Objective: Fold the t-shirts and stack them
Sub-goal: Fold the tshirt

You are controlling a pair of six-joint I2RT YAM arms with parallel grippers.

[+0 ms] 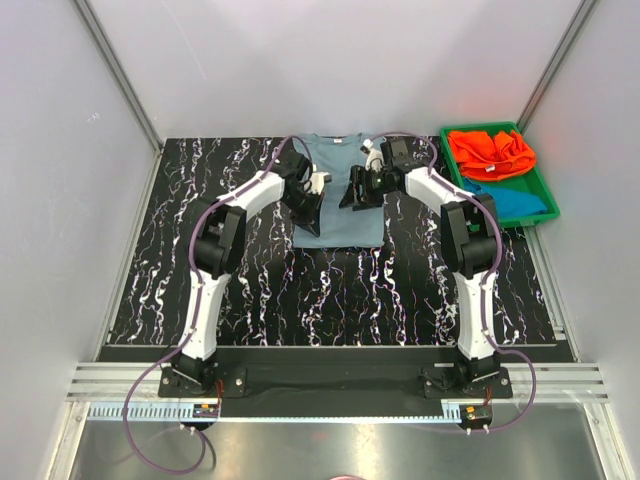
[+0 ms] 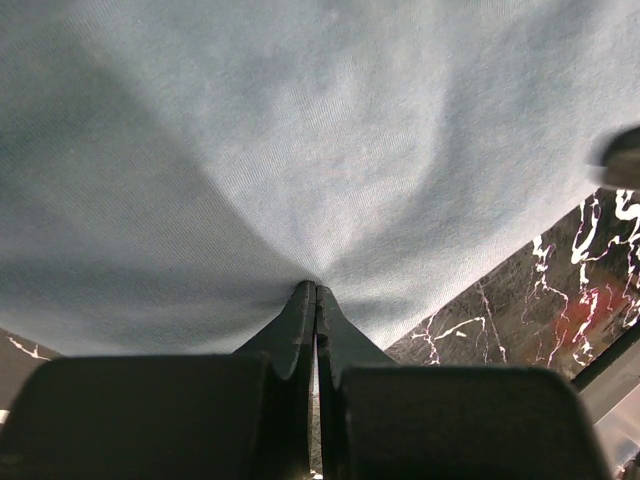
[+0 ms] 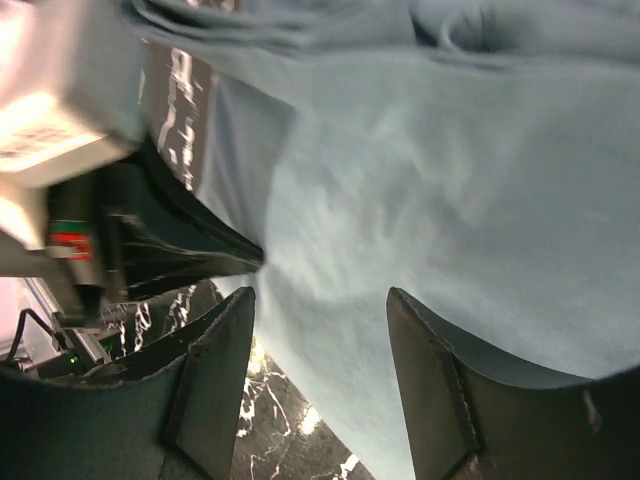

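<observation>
Lying flat at upper centre of the black marbled tabletop (image 1: 330, 300), the grey-blue t-shirt (image 1: 340, 228) runs its long axis top to bottom, collar at the far edge, with open surface left, right and below. The left gripper (image 2: 315, 290) is clenched on a pinch of cloth by the shirt's left edge. The right gripper (image 3: 320, 292) hangs released over it, beside a sticker (image 3: 70, 240) too blurred to read. The orange t-shirt (image 1: 490, 152) and teal-blue t-shirt (image 1: 515, 202) sit in the green tray (image 1: 480, 127) at upper right.

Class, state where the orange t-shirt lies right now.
In the top external view, the orange t-shirt lies crumpled in the green tray at the far right of the table, just beyond the teal-blue t-shirt.
</observation>
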